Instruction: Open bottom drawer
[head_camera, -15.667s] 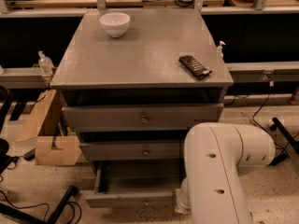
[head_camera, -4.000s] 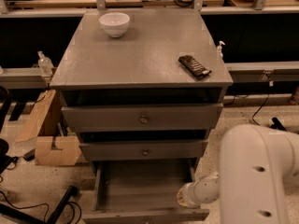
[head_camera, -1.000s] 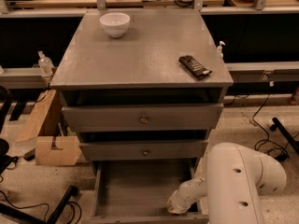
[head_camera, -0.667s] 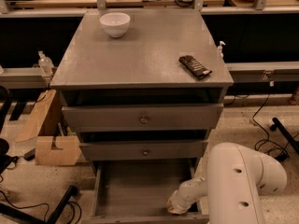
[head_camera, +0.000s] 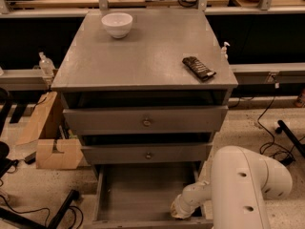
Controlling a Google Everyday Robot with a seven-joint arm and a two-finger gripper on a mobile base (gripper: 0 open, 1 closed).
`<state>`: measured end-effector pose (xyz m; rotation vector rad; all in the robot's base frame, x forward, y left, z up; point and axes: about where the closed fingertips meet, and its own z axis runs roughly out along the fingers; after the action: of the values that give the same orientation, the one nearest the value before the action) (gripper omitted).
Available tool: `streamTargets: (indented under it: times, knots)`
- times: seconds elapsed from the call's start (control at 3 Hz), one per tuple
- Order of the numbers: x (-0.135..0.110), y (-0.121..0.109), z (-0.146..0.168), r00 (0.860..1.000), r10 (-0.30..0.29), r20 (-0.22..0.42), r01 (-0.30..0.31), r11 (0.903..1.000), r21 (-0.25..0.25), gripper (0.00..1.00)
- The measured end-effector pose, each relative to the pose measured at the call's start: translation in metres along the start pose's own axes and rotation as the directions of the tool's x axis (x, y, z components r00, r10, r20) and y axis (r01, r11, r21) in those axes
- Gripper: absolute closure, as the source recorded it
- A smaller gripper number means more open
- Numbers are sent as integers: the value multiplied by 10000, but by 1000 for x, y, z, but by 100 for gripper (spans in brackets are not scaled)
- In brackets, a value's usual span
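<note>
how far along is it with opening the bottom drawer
Done: the grey wooden bottom drawer stands pulled well out, its shallow tray exposed. In hand: the gripper sits low at the tray's right front corner. Left: seemingly only backing the gripper away.

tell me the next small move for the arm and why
Probably lift the gripper up and out of the bottom drawer: it already stands pulled well out, tray exposed, and the gripper sits low in its front right corner.
</note>
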<state>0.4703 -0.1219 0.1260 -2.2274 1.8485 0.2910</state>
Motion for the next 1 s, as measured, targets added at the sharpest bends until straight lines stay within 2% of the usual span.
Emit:
streamTargets:
  times: [0.33, 0.67, 1.0]
  knots:
    - [0, 0, 0, 10000, 0, 0, 0, 10000, 0, 59]
    - [0, 0, 0, 10000, 0, 4, 0, 10000, -10, 28]
    - [0, -2, 1, 10000, 1, 7, -1, 10000, -18, 5]
